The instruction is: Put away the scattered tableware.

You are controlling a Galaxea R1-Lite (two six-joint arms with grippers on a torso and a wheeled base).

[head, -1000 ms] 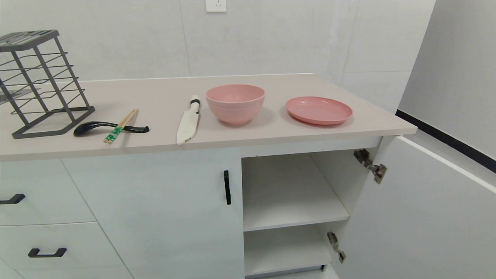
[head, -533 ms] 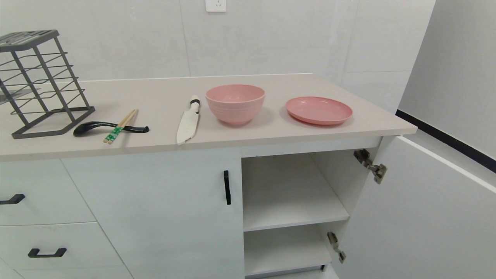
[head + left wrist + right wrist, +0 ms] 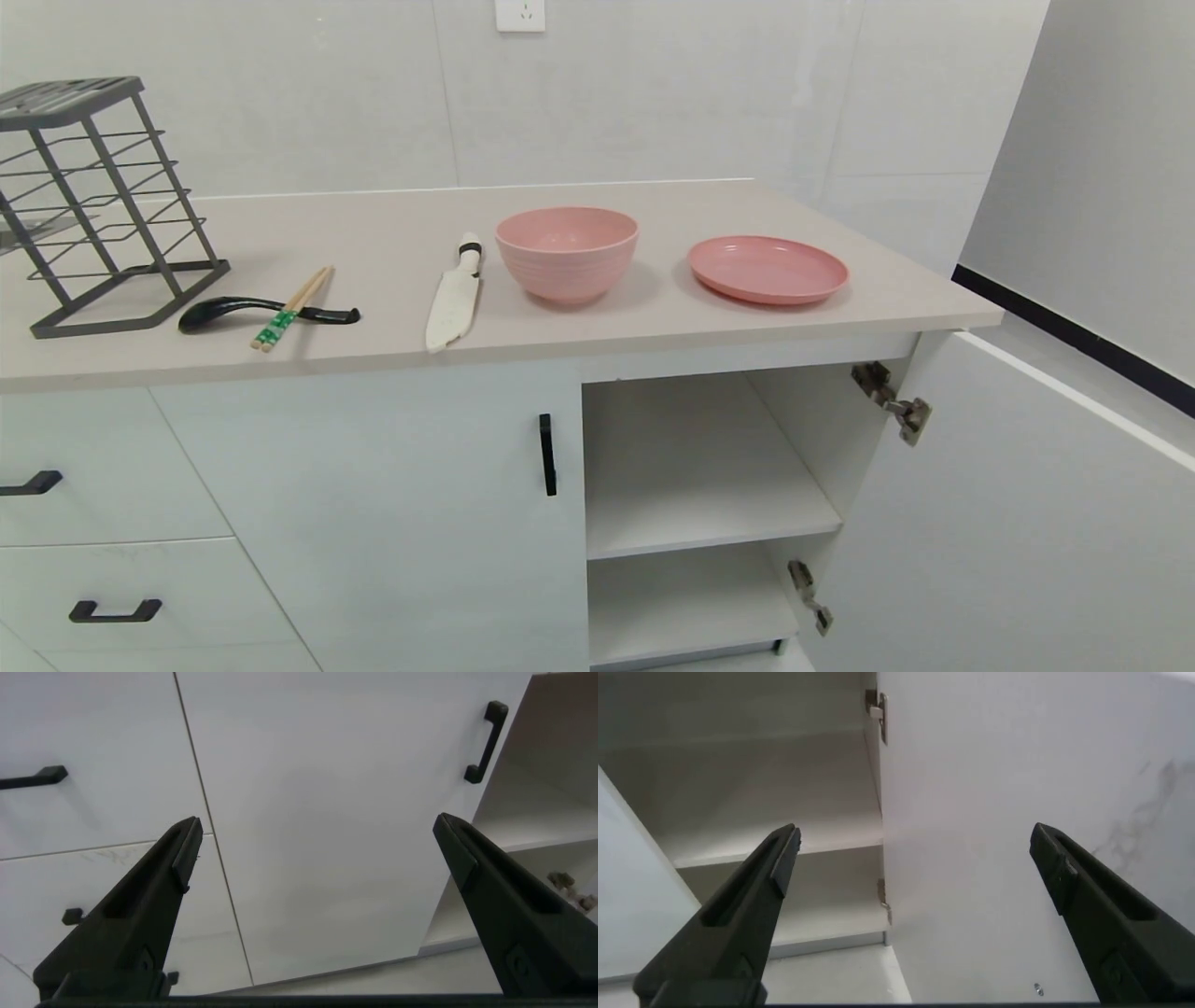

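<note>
On the beige countertop (image 3: 392,233) lie a pink bowl (image 3: 567,251), a pink plate (image 3: 767,268), a white sheathed knife (image 3: 455,294), a black spoon (image 3: 261,311) and a pair of wooden chopsticks (image 3: 290,306) resting across the spoon. My left gripper (image 3: 316,840) is open, low in front of the closed white cabinet door (image 3: 318,812). My right gripper (image 3: 913,845) is open too, facing the open cabinet door (image 3: 1036,831) and the shelves (image 3: 775,840) inside, with nothing between its fingers.
A dark wire rack (image 3: 89,201) stands at the counter's left end. Below the counter, the right cabinet stands open with two bare shelves (image 3: 700,495), its door (image 3: 1018,523) swung out to the right. Drawers with black handles (image 3: 114,611) are at lower left.
The whole head view has shifted down by a few pixels, so the camera moved slightly. Nothing on the counter has moved.
</note>
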